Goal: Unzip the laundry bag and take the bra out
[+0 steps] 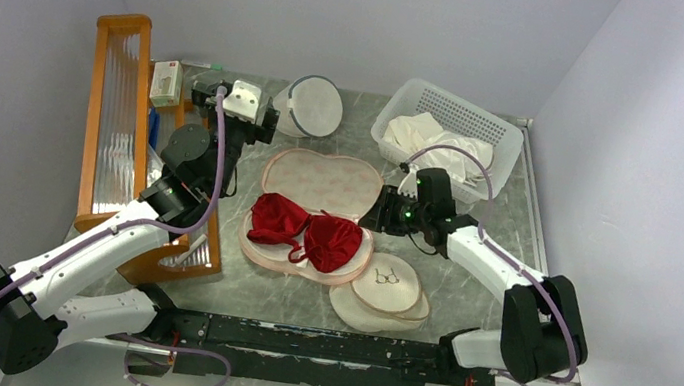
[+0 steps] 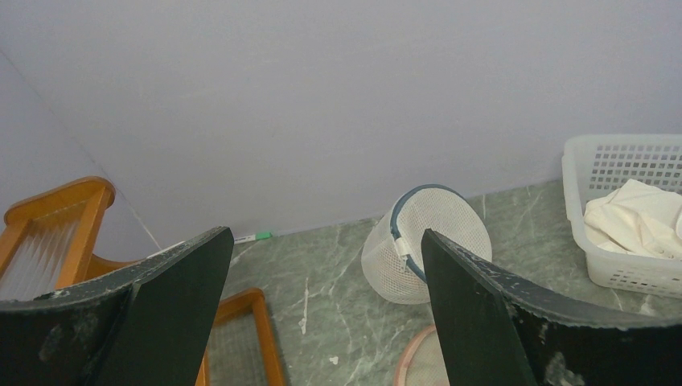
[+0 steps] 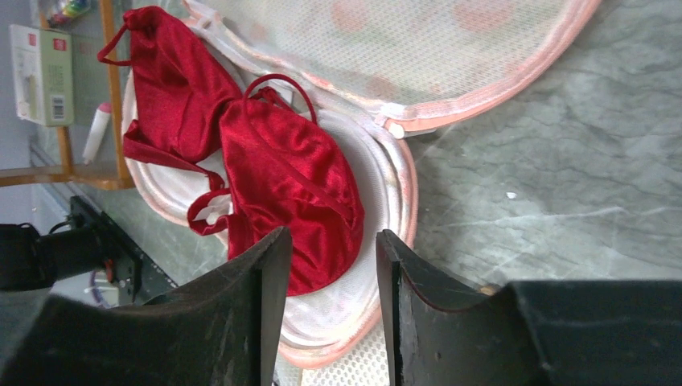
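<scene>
The peach laundry bag (image 1: 320,178) lies unzipped mid-table, its lid (image 3: 418,40) flipped back flat. On the pale lower half (image 3: 378,177) rests the deep red bra (image 1: 305,228), cups up and straps loose (image 3: 281,161). My right gripper (image 1: 379,213) hovers at the bag's right end, over the edge of the right cup. Its fingers (image 3: 330,237) are narrowly apart with nothing between them. My left gripper (image 1: 267,124) is raised behind the bag's far left corner, wide open (image 2: 327,233) and empty, facing the back wall.
A white mesh dome bag (image 1: 313,106) (image 2: 426,245) lies on its side at the back. A white basket (image 1: 503,135) with white cloth sits back right. A round cream pouch (image 1: 386,285) lies near front. A wooden rack (image 1: 116,121) and a small box (image 1: 166,82) stand at left.
</scene>
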